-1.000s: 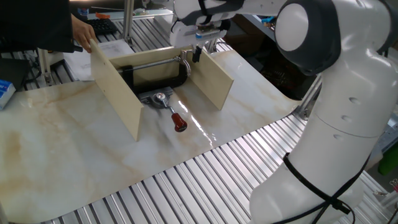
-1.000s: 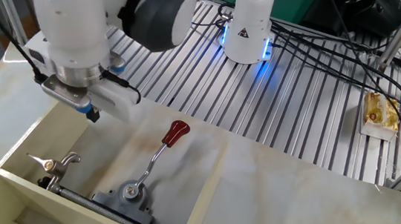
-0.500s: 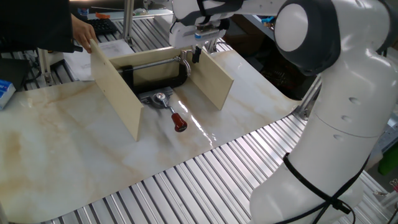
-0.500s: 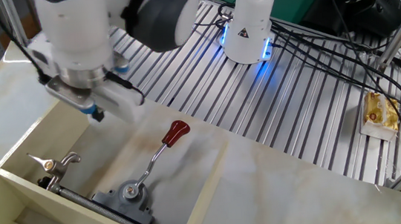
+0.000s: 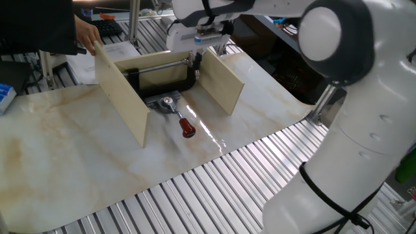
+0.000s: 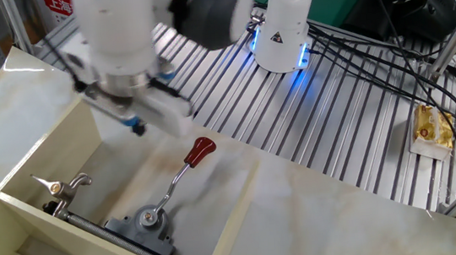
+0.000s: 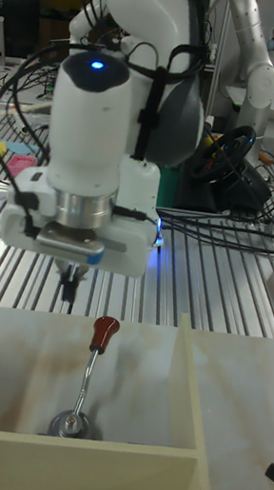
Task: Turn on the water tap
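The water tap is a metal base (image 6: 147, 218) with a thin lever ending in a red knob (image 6: 199, 151). It lies on the marble board between two wooden boards, beside a black C-clamp (image 5: 188, 79). In one fixed view the knob (image 5: 188, 128) points toward the front edge; the tall view shows it upright (image 7: 103, 332). My gripper (image 6: 136, 127) hangs above the table, up and left of the knob and apart from it. Its fingertips (image 7: 71, 291) look pressed together with nothing between them.
Wooden boards stand left (image 5: 120, 94) and right (image 5: 222, 79) of the tap. A person's hand (image 5: 86, 32) rests on the left board's far end. The clamp's screw handle (image 6: 62, 187) sticks out at the left. A snack packet (image 6: 432, 129) and cables lie on the slatted table.
The gripper has shifted sideways toward the red knob, moving right in the other fixed view. The tap and boards have not moved.
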Controlling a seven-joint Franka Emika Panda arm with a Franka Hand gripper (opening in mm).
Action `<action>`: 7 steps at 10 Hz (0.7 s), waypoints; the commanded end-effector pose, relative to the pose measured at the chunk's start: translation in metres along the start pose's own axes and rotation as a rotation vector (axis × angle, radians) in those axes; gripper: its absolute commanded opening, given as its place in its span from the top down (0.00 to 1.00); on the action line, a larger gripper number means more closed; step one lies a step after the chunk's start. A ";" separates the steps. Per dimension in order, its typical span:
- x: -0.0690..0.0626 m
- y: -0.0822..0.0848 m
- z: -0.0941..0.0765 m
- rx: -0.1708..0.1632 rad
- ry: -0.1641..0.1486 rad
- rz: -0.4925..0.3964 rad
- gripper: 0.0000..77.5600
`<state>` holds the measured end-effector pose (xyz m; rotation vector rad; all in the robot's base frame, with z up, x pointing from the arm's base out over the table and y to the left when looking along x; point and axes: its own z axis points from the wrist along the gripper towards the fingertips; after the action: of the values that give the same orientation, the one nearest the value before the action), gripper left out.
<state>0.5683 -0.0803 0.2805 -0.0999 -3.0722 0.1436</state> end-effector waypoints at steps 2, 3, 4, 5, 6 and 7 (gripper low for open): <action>0.076 0.073 -0.028 -0.073 0.031 -0.020 1.00; 0.083 0.078 -0.031 -0.068 0.034 -0.011 1.00; 0.086 0.080 -0.032 -0.067 0.033 -0.015 1.00; 0.092 0.081 -0.033 -0.086 0.023 -0.034 1.00; 0.092 0.081 -0.033 -0.116 0.014 -0.052 1.00; 0.090 0.083 -0.032 -0.131 -0.002 -0.066 1.00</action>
<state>0.4862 0.0030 0.3050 -0.0476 -3.0633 -0.0030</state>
